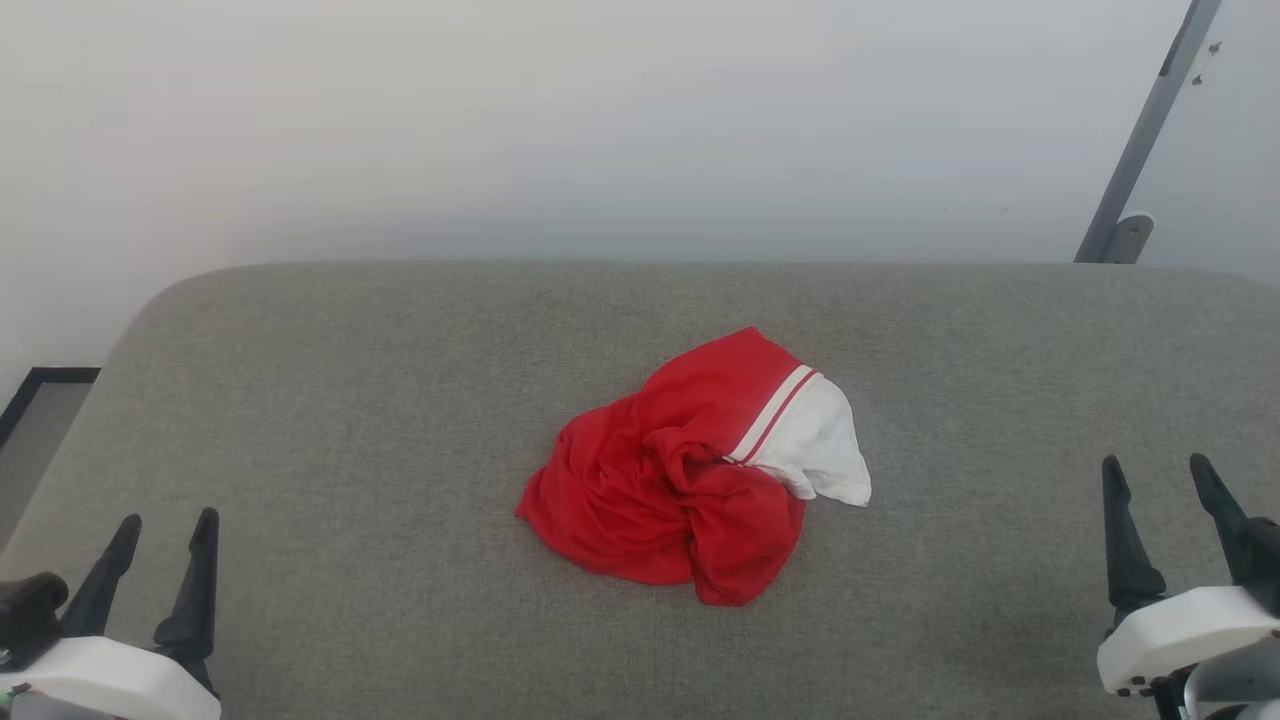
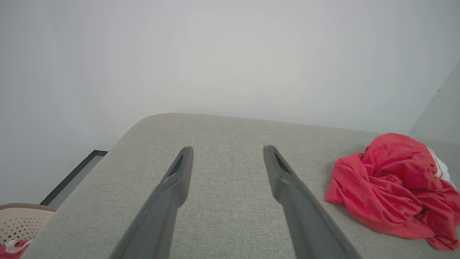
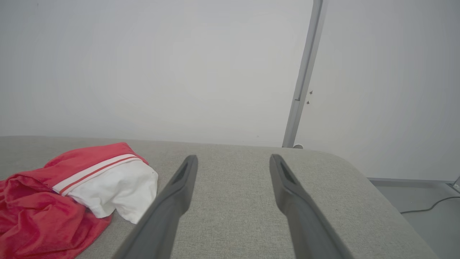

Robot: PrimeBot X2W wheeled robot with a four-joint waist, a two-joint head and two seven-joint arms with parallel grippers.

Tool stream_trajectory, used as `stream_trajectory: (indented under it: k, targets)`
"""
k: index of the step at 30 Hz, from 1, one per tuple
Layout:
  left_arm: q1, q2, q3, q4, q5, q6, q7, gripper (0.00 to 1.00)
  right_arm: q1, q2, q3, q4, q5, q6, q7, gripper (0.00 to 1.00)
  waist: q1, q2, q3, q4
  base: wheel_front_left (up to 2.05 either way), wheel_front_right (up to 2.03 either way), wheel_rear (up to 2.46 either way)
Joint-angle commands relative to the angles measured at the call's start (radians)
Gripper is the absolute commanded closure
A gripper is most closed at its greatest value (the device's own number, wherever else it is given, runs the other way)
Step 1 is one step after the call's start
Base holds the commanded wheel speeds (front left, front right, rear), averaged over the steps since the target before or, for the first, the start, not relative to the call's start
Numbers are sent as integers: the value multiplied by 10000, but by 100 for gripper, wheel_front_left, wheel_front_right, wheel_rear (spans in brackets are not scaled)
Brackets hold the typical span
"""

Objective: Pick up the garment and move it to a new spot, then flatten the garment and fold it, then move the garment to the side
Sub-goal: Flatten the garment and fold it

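The crumpled garment (image 1: 660, 490) lies mid-frame between open, empty left fingers (image 1: 195, 580) and right fingers (image 1: 1122, 540), white sleeve (image 1: 820, 445) toward the slightly nearer right.

Crumpled garment (image 2: 391, 187) well away from wide-spread left tool (image 2: 227, 149)

The garment (image 1: 690, 480) crumpled so I see only its outer folds, in my left wrist view a pale basket (image 2: 19, 221) cut by the corner, a red scrap (image 2: 7, 252) inside it, perhaps cloth
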Motion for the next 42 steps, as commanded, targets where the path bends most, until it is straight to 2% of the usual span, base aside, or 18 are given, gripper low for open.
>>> stream_trajectory:
  k: [1,9,18,33,37,42]
  targets:
    - [130,-87,61,0,193,-49,-45,0,69,41,29,13,54,1,6,0,0,0,0,-3,0,0,0]
    - [15,-355,172,-50,289,-212,-46,0,29,-34,339,-11,136,1,175,0,0,0,48,144,0,0,0]
    - [-305,-639,-179,-259,386,-328,35,0,-659,-484,976,490,505,1,867,0,0,0,368,960,0,0,0]
    - [-1517,-1343,-777,-292,653,-636,31,0,-3074,-2017,2259,2369,1474,1,3399,0,0,0,2219,2485,0,0,0]
    - [-1755,-1522,-845,-158,721,-728,9,0,-3482,-2269,2626,2886,1730,1,4057,0,0,0,2480,2682,0,0,0]
    - [-2066,-1784,-843,60,765,-889,-25,0,-3971,-2433,3134,3688,2150,1,5471,0,0,0,2751,2876,0,0,0]
